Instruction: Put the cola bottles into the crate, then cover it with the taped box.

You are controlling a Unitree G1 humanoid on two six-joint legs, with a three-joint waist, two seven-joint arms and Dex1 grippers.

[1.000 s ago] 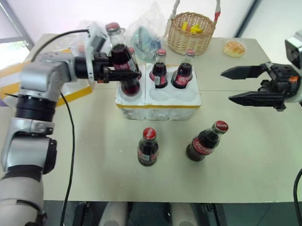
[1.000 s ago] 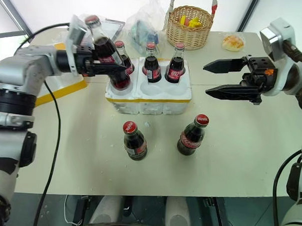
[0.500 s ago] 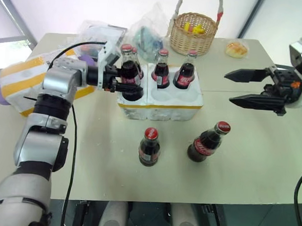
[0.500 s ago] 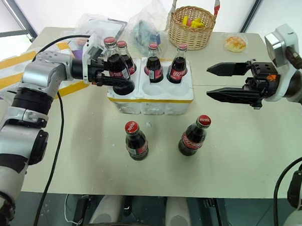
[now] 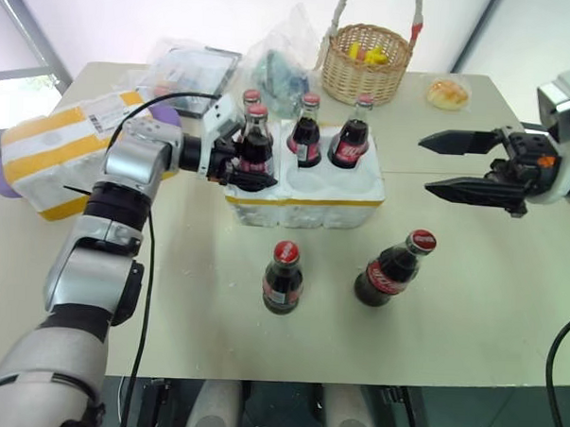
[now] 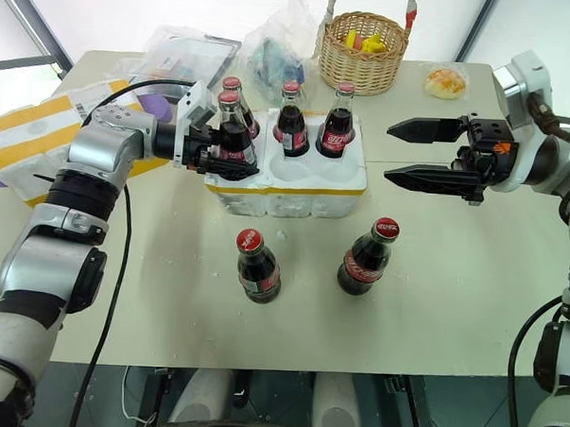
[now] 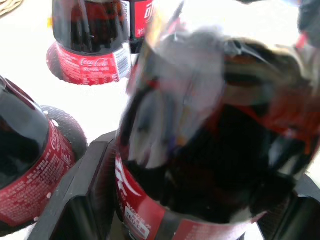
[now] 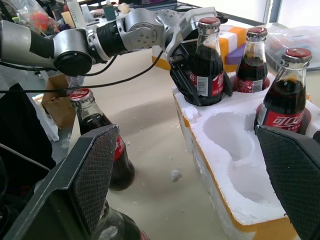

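Observation:
The white foam crate (image 5: 305, 191) holds several cola bottles: three along its back row (image 5: 305, 129) and one upright in its front-left well (image 8: 207, 65). My left gripper (image 5: 254, 165) reaches in from the left, and its fingers (image 7: 85, 200) still grip that front-left bottle's lower body. Two more cola bottles stand on the table in front of the crate, one in the middle (image 5: 282, 278) and one further right (image 5: 389, 268). The taped box (image 5: 51, 151) lies at the table's left edge. My right gripper (image 5: 423, 164) hovers open and empty to the right of the crate.
At the back of the table stand a wicker basket (image 5: 363, 61), a bun (image 5: 446, 91), a crumpled plastic bag (image 5: 273, 62) and a flat clear packet (image 5: 192, 68). The crate's front middle and front right wells (image 8: 227, 135) are empty.
My left gripper came down and right with its bottle, which went from tilted above the crate to upright in the front-left well. Its jaws have kept their width. The right gripper stayed in place.

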